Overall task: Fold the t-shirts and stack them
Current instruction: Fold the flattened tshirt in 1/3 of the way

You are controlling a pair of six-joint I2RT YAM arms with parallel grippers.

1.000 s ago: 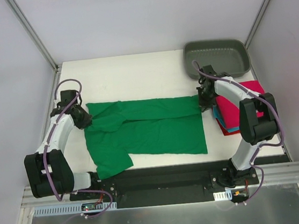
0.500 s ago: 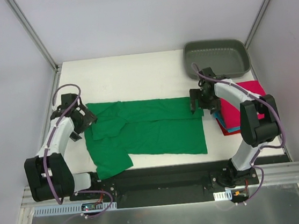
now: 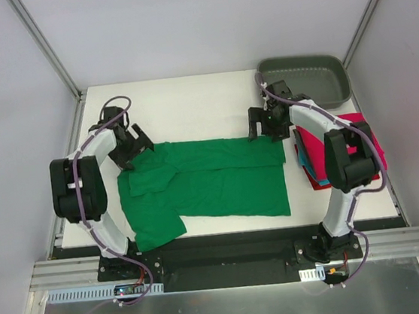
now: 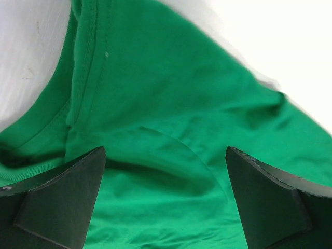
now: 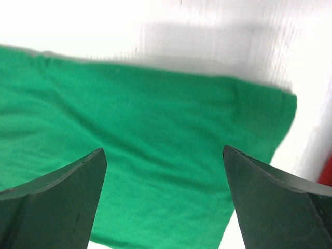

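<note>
I see the green t-shirt lying flat across the middle of the tabletop. My left fingers stand wide apart above its collar end, holding nothing. My right fingers are equally wide over its far right corner. The folded shirts are stacked at the right edge.

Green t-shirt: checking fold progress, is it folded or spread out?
Partly folded: the green t-shirt lies flat, its far edge doubled over lengthwise, near sleeve sticking out unfolded.
</note>
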